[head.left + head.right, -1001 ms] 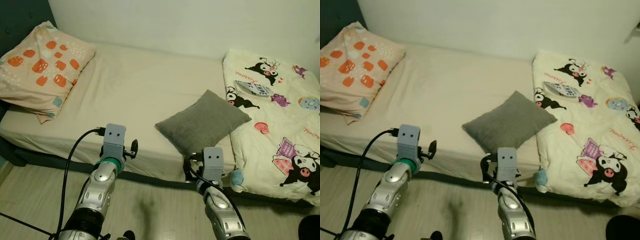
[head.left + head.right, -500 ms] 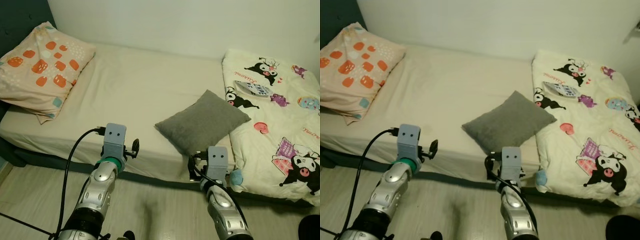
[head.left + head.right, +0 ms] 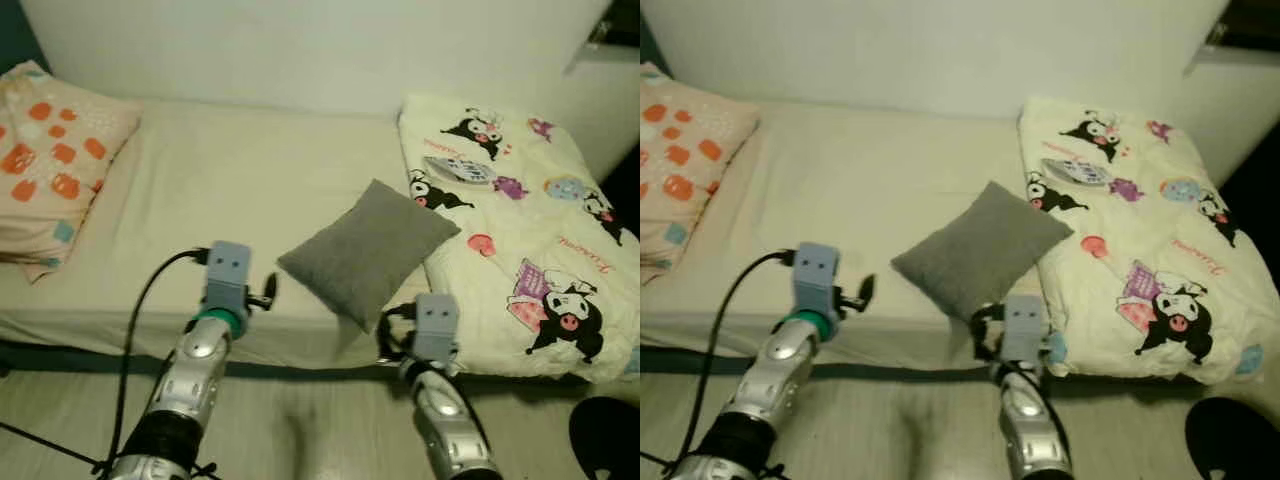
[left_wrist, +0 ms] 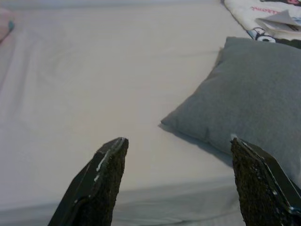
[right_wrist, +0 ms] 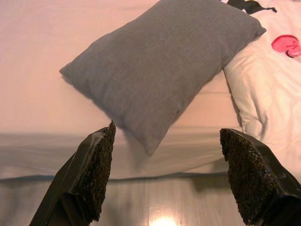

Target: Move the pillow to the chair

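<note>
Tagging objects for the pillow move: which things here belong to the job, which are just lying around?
Job:
- grey pillow, on the bed near its front edge
- left tool, open, short of the pillow
- right tool, open, short of the pillow

Lying about:
- orange-patterned pillow
- cartoon-print blanket
- booklet on the blanket
- bed

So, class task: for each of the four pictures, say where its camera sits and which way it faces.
Left eye view: on the head, looking down at the bed; both silver arms show.
Right eye view: beside it, same scene.
Left wrist view: on the left arm, along the open left gripper across the sheet.
Right wrist view: on the right arm, along the open right gripper.
All four share the grey pillow.
</note>
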Tool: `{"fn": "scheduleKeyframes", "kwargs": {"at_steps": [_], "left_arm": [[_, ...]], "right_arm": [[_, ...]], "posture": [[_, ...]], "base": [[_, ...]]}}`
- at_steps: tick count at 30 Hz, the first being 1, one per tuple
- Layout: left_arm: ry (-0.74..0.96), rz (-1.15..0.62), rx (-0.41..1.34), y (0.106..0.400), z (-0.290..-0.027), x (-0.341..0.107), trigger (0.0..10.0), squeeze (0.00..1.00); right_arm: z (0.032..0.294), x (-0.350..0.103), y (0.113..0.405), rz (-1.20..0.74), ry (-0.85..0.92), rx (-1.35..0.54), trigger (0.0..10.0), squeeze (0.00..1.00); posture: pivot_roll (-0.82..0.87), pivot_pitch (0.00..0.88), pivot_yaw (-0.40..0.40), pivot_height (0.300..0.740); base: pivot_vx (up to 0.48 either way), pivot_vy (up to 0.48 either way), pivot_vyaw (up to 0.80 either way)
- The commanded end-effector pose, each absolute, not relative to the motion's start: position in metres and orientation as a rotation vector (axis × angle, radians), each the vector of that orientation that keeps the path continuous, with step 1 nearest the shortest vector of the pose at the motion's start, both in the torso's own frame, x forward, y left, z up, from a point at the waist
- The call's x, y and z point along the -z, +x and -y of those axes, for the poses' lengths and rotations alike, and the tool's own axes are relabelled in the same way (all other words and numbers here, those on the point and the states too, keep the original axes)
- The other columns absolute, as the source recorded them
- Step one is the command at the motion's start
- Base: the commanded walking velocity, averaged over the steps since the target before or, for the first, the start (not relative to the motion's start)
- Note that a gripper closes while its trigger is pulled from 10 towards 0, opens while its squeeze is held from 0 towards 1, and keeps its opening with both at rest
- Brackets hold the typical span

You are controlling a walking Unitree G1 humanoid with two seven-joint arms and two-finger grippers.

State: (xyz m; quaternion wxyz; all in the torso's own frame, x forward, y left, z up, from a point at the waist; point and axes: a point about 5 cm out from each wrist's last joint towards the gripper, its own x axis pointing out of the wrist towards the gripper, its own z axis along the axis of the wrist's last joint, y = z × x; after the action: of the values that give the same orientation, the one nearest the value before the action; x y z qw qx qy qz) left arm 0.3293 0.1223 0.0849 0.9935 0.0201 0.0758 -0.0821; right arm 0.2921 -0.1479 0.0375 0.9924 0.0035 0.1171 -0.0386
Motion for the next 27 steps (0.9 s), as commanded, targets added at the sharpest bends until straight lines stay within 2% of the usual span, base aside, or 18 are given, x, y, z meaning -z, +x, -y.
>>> {"fn": "scheduleKeyframes", "kwargs": {"at_steps": [1, 8, 14, 27], "left_arm": [[0.039, -0.164, 0.181, 0.3261, -0.1193, -0.0809, 10.0, 0.00], [0.038, -0.163, 0.181, 0.3256, -0.1218, -0.0812, 10.0, 0.00], [0.039, -0.161, 0.188, 0.3278, -0.1216, -0.0825, 10.0, 0.00], [0.041, -0.167, 0.200, 0.3289, -0.1196, -0.0826, 10.0, 0.00]], "right_arm": [[0.1535, -0.0328, 0.2890, -0.253, 0.002, 0.099, 10.0, 0.00], [0.1496, -0.0312, 0.2881, -0.259, 0.013, 0.096, 10.0, 0.00], [0.1506, -0.0318, 0.2894, -0.259, 0.013, 0.101, 10.0, 0.00], [0.1541, -0.0311, 0.2885, -0.260, 0.012, 0.121, 10.0, 0.00]], "posture": [[-0.06, 0.000, 0.023, 0.740], [-0.05, 0.000, 0.025, 0.740], [-0.06, 0.000, 0.032, 0.740], [-0.06, 0.001, 0.040, 0.740]], "base": [[0.349, 0.000, 0.00], [0.361, 0.000, 0.00], [0.374, 0.000, -0.73], [0.372, 0.000, 0.00]]}}
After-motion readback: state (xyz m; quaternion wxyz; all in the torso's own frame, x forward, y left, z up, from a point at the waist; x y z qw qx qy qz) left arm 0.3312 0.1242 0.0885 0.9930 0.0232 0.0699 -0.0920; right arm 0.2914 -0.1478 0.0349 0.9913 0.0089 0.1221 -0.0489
